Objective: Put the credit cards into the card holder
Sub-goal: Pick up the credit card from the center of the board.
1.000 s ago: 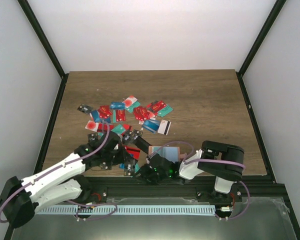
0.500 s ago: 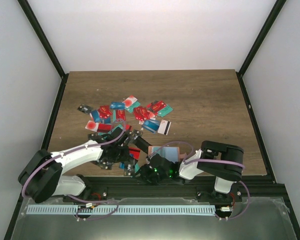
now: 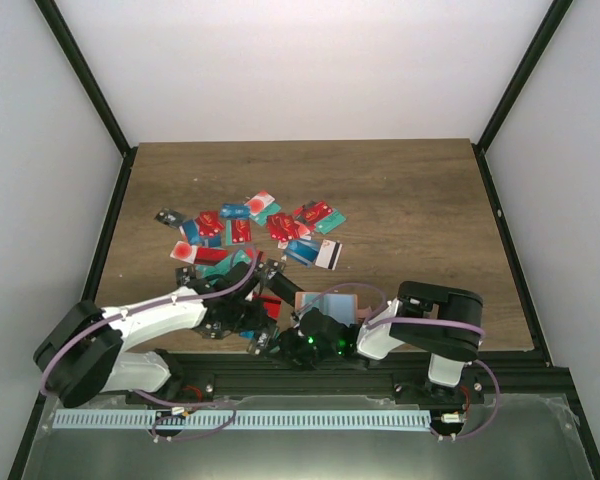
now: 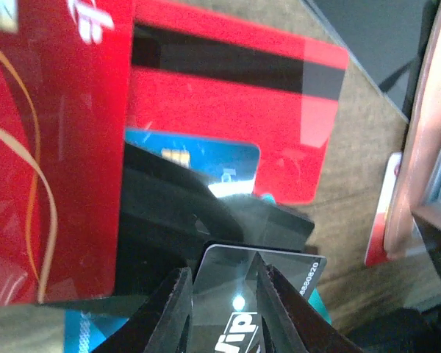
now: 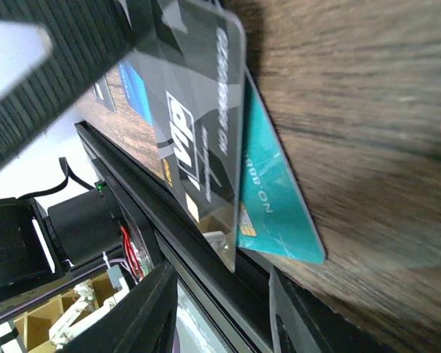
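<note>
top view, left claw (image 3: pixel 257 318): low over the near end of the card spread; too small here to read its jaws.
top view, right claw (image 3: pixel 272 346): just beside the left claw, at the near edge of the table (image 3: pixel 410 200).
top view, card holder (image 3: pixel 330 303): flat on the table, just beside the right claw's wrist on its far side.
top view, credit cards (image 3: pixel 245 232): a loose heap, most of it beyond both claws.
left wrist, left claw (image 4: pixel 220 265): jaws narrowly parted. The face of a black card (image 4: pixel 283 276) shows in the gap beneath the tips. Nothing looks pinched, and I cannot tell whether the tips press on it.
left wrist, ahead of claw: a blue card (image 4: pixel 198 151), then a red card (image 4: pixel 228 125); the card holder (image 4: pixel 426 132) lies off to the claw's right, apart from the black card.
right wrist, right claw (image 5: pixel 219 294): jaws apart and empty.
right wrist, ahead of claw: the black card (image 5: pixel 198 110) is tilted over a teal card (image 5: pixel 275 198), its low corner past the table edge above the black rail (image 5: pixel 132 198).
risk, drop: pushed any further, the overhanging card would likely tip off the edge.
risk, double pick: a closing pinch may catch the teal card too.
risk, clash: the two claws work very close together, so a careless reach could knock one against the other.
</note>
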`<state>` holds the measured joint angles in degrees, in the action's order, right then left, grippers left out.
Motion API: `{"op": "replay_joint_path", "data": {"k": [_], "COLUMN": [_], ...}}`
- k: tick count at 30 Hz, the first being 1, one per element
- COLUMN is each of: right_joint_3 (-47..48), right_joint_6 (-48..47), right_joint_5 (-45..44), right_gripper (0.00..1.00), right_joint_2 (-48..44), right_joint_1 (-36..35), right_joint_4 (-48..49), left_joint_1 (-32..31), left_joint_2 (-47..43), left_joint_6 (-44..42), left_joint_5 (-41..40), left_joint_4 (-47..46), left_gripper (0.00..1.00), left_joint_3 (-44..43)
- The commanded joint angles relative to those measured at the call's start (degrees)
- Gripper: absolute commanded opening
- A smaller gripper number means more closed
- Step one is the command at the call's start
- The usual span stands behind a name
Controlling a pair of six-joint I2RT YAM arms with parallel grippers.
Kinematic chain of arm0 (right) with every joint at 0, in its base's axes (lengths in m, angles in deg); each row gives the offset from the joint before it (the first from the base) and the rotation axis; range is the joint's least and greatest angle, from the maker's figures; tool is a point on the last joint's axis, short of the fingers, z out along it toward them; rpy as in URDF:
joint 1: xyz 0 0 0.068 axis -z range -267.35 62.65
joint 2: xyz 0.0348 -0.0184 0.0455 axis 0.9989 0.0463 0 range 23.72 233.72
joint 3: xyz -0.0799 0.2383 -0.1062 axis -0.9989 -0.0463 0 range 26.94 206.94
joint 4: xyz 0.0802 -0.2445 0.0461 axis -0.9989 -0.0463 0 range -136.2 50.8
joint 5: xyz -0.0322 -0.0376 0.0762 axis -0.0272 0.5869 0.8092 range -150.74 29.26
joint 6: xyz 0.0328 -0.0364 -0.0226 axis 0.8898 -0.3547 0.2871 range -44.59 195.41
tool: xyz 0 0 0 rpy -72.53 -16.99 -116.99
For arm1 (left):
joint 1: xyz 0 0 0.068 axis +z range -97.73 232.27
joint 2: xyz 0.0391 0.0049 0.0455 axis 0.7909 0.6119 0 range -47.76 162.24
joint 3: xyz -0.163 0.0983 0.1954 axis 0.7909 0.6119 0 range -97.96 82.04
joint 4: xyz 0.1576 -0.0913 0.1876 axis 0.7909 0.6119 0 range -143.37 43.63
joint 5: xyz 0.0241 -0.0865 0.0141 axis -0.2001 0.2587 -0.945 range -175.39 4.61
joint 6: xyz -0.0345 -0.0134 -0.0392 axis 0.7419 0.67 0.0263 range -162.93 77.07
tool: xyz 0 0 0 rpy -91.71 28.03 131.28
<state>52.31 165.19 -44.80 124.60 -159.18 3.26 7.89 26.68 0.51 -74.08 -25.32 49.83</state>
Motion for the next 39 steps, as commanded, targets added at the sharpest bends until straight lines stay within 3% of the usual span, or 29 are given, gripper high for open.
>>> {"op": "replay_joint_path", "data": {"k": [1,14,17,22,27,34,39], "right_joint_3": [-0.6,-0.6,-0.6,-0.6,0.5,9.1,14.7], "right_joint_6": [2.1,3.6,3.6,3.2,1.6,-10.9,-18.9], "right_joint_5": [-1.8,-1.8,-1.7,-0.8,1.1,0.8,2.3], "right_gripper": [0.37,0.37,0.32,0.14,0.01,0.01,0.02], "right_joint_2": [3.3,5.7,6.0,4.8,-1.0,-10.3,-15.4], "right_joint_1": [0.3,0.6,0.6,0.6,0.9,3.1,6.0], "right_joint_4": [-5.5,-2.5,-2.4,-4.4,-12.9,-34.0,-41.7], "left_joint_1": [-2.1,-5.4,-5.7,-5.7,-5.7,-5.3,-3.8], "left_joint_2": [-2.4,-11.8,-13.9,-15.5,-17.8,-18.8,-18.6], "left_joint_6": [3.8,15.5,16.5,16.8,16.6,13.1,9.4], "left_joint_5": [1.4,6.0,5.9,4.7,0.9,-4.8,-6.8], "left_joint_4": [3.3,-0.8,-0.5,1.2,5.2,13.4,17.8], "left_gripper": [0.27,0.27,0.27,0.27,0.27,0.33,0.41], "left_joint_3": [3.4,11.5,12.6,12.4,8.7,-1.1,-8.9]}}
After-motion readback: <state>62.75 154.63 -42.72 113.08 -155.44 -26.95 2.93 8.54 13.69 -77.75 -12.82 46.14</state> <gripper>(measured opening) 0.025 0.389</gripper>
